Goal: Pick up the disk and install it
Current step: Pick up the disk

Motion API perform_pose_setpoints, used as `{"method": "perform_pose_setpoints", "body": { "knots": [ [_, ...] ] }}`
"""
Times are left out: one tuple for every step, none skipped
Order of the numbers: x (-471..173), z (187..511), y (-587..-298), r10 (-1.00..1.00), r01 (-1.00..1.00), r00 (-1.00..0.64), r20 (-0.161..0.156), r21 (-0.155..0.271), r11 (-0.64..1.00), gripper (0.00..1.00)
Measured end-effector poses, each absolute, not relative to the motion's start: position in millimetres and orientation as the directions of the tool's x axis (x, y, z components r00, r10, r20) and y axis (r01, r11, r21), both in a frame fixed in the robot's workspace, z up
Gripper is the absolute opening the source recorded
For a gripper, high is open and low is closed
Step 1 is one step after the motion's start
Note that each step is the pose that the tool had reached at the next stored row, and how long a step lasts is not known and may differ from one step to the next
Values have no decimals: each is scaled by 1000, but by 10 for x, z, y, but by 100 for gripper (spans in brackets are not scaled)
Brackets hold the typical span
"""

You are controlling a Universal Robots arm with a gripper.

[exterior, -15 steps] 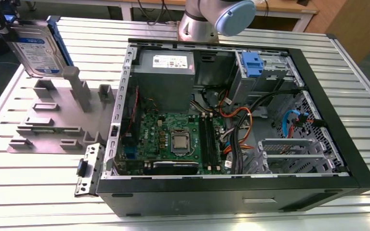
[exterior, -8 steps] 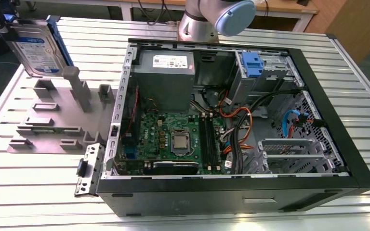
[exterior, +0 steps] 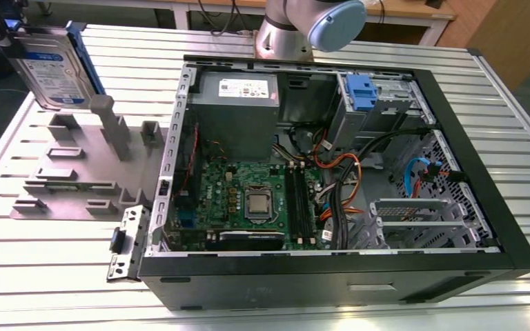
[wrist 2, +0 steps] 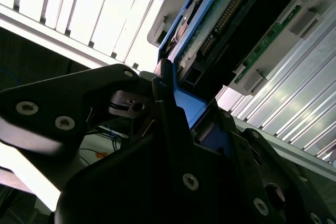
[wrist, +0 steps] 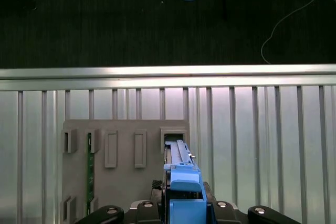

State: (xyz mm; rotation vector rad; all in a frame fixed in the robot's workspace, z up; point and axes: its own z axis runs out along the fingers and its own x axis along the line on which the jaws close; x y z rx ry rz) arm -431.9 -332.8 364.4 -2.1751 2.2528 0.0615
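Black fingers [wrist 2: 163, 103] of the gripper [wrist 2: 176, 95] sit closest in the second wrist view, drawn narrow and clamped on the blue carrier frame [wrist 2: 184, 111] at one end of the disk [wrist 2: 223, 22]. The disk's green circuit board [wrist 2: 210, 30] and connector row face that camera. In the exterior view the disk [exterior: 55, 69] hangs upright at the exterior view's far left, label outward, raised over the grey fixture plate [exterior: 72, 176]; whether its lower edge is quite free of the plate I cannot tell. In the first wrist view the disk is seen edge-on, with the blue carrier frame [wrist: 184, 195] nearest and its far end lined up with one slot of the grey fixture plate [wrist: 123, 182]. The open computer case [exterior: 320, 279] lies well apart on the slatted table [exterior: 44, 276], towards the exterior view's right, with a blue clip [exterior: 361, 93] in its drive bay. The disk looks stiff and dense for its size, with smooth metal faces, and is probably sensitive to knocks. The bare board and connectors are poor places to press, so the plastic frame along the edges seems the safer hold, though it may flex a little
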Motion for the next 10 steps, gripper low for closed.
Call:
{"method": "perform_pose_setpoints", "body": {
  "knots": [
    [-4319,3645,-3328,-999,-999,-35,-34,22,35,36],
    [-4319,3646,-3328,-999,-999,-35,-34,22,35,36],
    [-4319,3648,-3328,-999,-999,-35,-34,22,35,36],
    [-4319,3650,-3328,-999,-999,-35,-34,22,35,36],
    [-4319,3653,-3328,-999,-999,-35,-34,22,35,36],
    [-4319,3654,-3328,-999,-999,-35,-34,22,35,36],
    [-4319,3656,-3328,-999,-999,-35,-34,22,35,36],
    [-4319,3659,-3327,-999,-999,-35,-34,22,35,36],
    [-4319,3663,-3328,-999,-999,-35,-34,22,35,36],
    [-4319,3665,-3328,-999,-999,-35,-34,22,35,36]
  ]
}}
